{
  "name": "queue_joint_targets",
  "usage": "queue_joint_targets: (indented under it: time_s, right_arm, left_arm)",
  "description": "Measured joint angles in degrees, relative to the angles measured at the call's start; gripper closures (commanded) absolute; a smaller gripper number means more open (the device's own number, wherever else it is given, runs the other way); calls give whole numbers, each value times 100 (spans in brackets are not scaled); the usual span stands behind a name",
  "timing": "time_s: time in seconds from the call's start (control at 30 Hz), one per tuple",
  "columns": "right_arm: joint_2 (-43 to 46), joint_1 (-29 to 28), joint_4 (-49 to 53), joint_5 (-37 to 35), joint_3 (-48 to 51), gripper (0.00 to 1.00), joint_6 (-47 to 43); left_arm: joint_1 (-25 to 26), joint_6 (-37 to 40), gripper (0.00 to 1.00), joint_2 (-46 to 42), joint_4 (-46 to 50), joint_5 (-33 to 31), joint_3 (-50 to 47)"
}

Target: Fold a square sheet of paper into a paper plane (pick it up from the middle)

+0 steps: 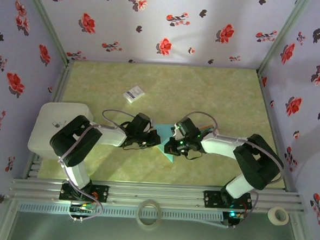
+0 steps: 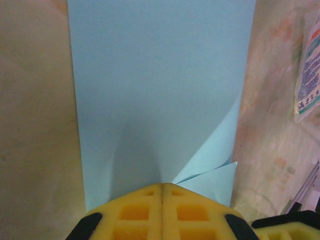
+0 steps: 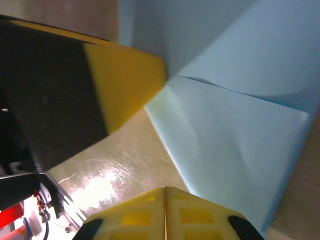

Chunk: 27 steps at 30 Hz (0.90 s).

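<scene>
The table (image 1: pixel 216 91) carries the square sheet of paper (image 1: pixel 166 152) at its middle, flat, with one corner flap turned over. The left gripper (image 2: pixel 161 192) and right gripper (image 3: pixel 165 192) meet there, each with jaws pressed together and nothing visibly pinched. This looks like an early crease, and the next move calls for firm flattening along it.

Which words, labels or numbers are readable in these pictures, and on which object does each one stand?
No text can be read.
The small printed card carries coloured print, but it is too blurred to read.
The teal paper is plain, with no writing.
</scene>
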State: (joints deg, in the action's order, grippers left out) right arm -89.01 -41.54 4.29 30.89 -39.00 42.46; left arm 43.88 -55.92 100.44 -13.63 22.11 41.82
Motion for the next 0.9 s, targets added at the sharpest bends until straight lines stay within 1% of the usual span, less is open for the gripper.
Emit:
queue_joint_targets:
  time_s: [0.2,0.4,0.53,0.7,0.9]
  right_arm:
    - [-529,-48,-149,155,-291,92,0]
    - [-820,-39,-131,157,-372,93,-92]
    - [-680,-35,-398,177,-103,93,-90]
    - [-240,-33,-754,240,514,92,20]
    - [339,-33,-922,236,1154,92,264]
  left_arm:
    - [0,17,99,0,15,0,7]
    - [0,20,100,0,15,-2,7]
    - [-2,20,100,0,13,-4,4]
    - [-17,22,100,0,13,-2,4]
    - [-17,24,100,0,7,-2,0]
